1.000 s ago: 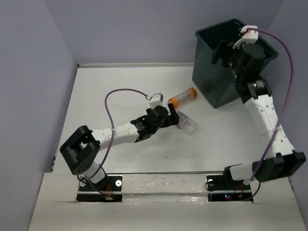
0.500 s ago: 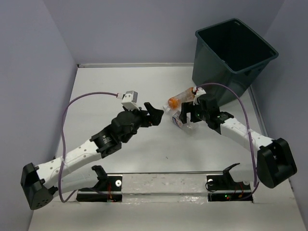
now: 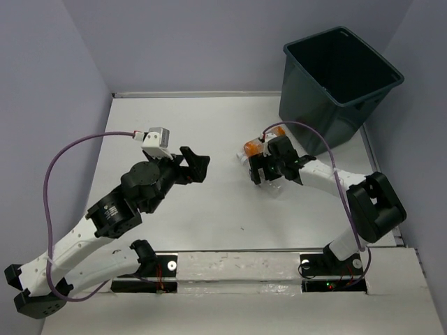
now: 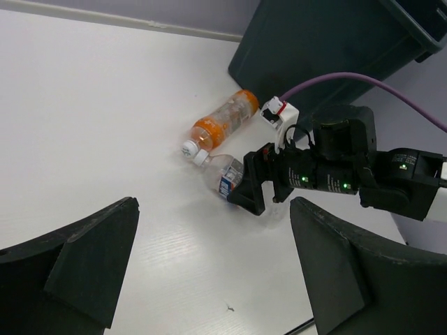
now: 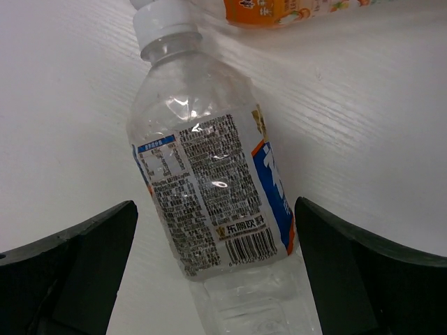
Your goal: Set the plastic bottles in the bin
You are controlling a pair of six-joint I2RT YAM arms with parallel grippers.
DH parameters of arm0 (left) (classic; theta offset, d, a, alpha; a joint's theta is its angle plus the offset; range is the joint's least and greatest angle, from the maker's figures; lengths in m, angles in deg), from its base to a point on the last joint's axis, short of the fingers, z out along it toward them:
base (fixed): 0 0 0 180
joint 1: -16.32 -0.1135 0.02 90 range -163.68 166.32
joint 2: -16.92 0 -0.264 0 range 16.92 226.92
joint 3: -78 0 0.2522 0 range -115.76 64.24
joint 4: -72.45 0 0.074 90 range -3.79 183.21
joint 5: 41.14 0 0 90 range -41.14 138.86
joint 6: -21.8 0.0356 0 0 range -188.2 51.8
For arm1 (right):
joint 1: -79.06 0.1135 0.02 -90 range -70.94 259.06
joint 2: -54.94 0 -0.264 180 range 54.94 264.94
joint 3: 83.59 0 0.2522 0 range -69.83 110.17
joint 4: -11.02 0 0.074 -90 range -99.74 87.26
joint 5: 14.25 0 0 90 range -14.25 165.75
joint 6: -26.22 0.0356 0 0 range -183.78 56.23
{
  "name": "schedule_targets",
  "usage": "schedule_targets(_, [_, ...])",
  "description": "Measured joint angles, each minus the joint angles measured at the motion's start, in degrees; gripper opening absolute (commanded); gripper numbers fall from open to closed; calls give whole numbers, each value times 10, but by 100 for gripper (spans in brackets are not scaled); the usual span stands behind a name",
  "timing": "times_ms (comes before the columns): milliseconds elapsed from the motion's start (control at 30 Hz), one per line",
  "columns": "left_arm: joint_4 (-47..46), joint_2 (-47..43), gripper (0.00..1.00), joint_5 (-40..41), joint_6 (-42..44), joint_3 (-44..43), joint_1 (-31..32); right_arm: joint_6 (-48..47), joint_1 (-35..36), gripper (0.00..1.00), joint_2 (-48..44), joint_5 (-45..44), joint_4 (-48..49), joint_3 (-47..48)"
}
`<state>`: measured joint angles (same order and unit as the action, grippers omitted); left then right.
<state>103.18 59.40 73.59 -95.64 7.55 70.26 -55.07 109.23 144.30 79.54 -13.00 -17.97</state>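
Observation:
A clear plastic bottle with a blue-and-white label [image 5: 209, 188] lies on the white table, cap pointing away; it also shows in the left wrist view [image 4: 225, 178]. My right gripper [image 3: 269, 174] is open and low over it, a finger on each side of its body, not touching. An orange bottle [image 4: 225, 124] lies just behind, next to the clear bottle's cap, and shows in the top view [image 3: 250, 147]. My left gripper [image 3: 198, 165] is open and empty, raised to the left of both bottles. The dark teal-grey bin [image 3: 342, 42] stands at the back right.
Purple walls close the table at the back and both sides. The right arm's purple cable [image 3: 314, 136] arcs between the bottles and the bin. A small dark mark [image 3: 242, 227] is on the table near the front.
My right gripper left the bin, came down to the table and now straddles the clear bottle. My left arm drew back to the left, away from the bottles.

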Motion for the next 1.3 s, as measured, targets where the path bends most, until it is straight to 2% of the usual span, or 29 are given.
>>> schedule_targets(100, [14,-19,99,16,12,0,0,-8,21,91,31,-27,-17,22])
schedule_targets(200, [21,-31,99,33,22,2,0,-11,49,68,43,-57,-31,29])
schedule_targets(233, [21,-34,99,37,24,6,0,-10,56,52,43,-67,-37,29])
schedule_targets(300, [22,-40,99,42,27,17,0,-9,81,40,35,-85,-53,29])
schedule_targets(400, [22,-45,99,39,25,31,0,-3,101,39,1,-90,-90,31])
schedule_targets(533, [14,-45,99,19,14,59,0,6,108,39,-79,-95,-146,79])
schedule_targets(633, [-4,-44,99,1,4,87,0,0,108,39,-138,-135,-157,180])
schedule_targets(733, [-28,-28,99,-17,-4,103,0,-25,97,39,-151,-188,-148,303])
schedule_targets(833, [-61,8,99,-31,-10,104,0,-64,38,39,-127,-230,-112,430])
schedule_targets(900, [-79,37,99,-35,-15,104,0,-74,-41,39,-98,-249,-78,495])
schedule_targets(967, [-100,77,99,-35,-20,104,0,-80,-123,43,-59,-267,-47,548])
schedule_targets(1000, [-112,97,99,-35,-20,104,0,-83,-146,49,-43,-276,-40,562])
schedule_targets(1033, [-129,128,99,-36,-17,104,0,-86,-183,63,-17,-281,-33,582])
schedule_targets(1067, [-143,157,99,-35,-13,103,0,-88,-198,88,-2,-285,-30,592])
schedule_targets(1100, [-149,180,99,-33,-9,99,0,-92,-221,95,26,-290,-27,604])
schedule_targets(1133, [-155,211,99,-30,-1,92,0,-91,-229,100,39,-293,-26,607])
schedule_targets(1300, [-190,370,99,-10,75,12,-2,-66,-253,100,86,-276,-68,598])
